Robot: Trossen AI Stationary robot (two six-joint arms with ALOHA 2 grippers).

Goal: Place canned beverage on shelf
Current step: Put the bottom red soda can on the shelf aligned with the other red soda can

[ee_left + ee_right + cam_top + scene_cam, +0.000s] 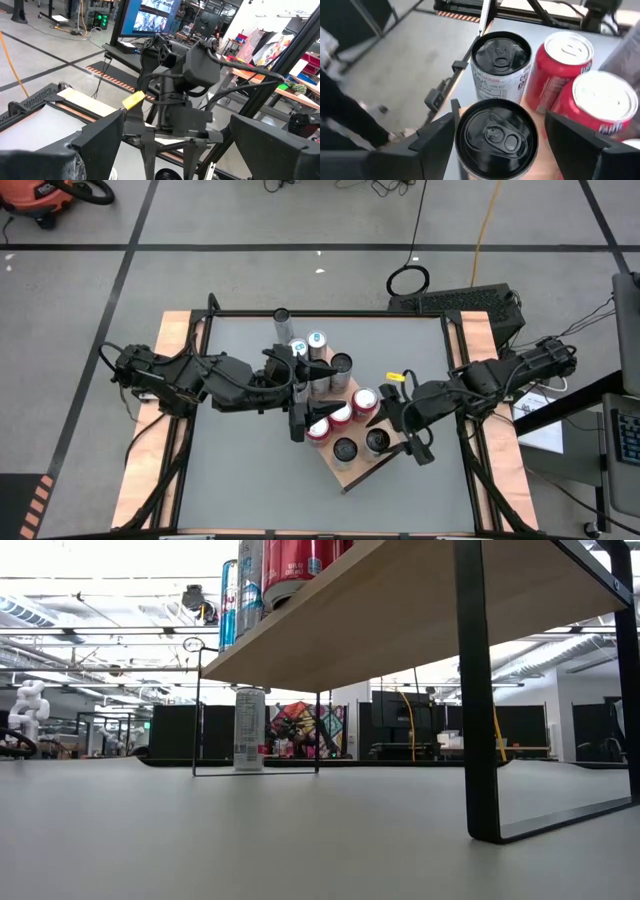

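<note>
Across the grey desk [250, 470], our landmark is the shelf [350, 468], a light wooden board on black legs, sitting skewed toward the right arm's side. We go from largest to smallest.

Shelf: in the high view we count several cans already on it, three red-and-white ones [341, 415] in a row across its middle, and two black-topped ones [346, 449] behind them. The low view shows the board from beneath, cans standing upright on top.

Also on the shelf: a cluster of cans [318, 355] stands at its far corner, blue-and-silver ones plus a dark-topped one; off the shelf, one lone can [282, 315] stands farther off at the desk's back edge. We judge this is what remains, so the task looks nearly done.

Right gripper [385, 428]: over the shelf's right part. Its wrist view shows the jaws spread wide on either side of a black-topped can [496, 137], one finger [437, 137] clear of the can wall. We read it as open around the can, not clamping; whether it is arriving or letting go we cannot tell.

Left gripper [312, 420]: at the shelf's near-centre edge, beside the red cans. Its wrist view shows both fingers [100, 137] well apart with nothing between them, so open and empty.
</note>
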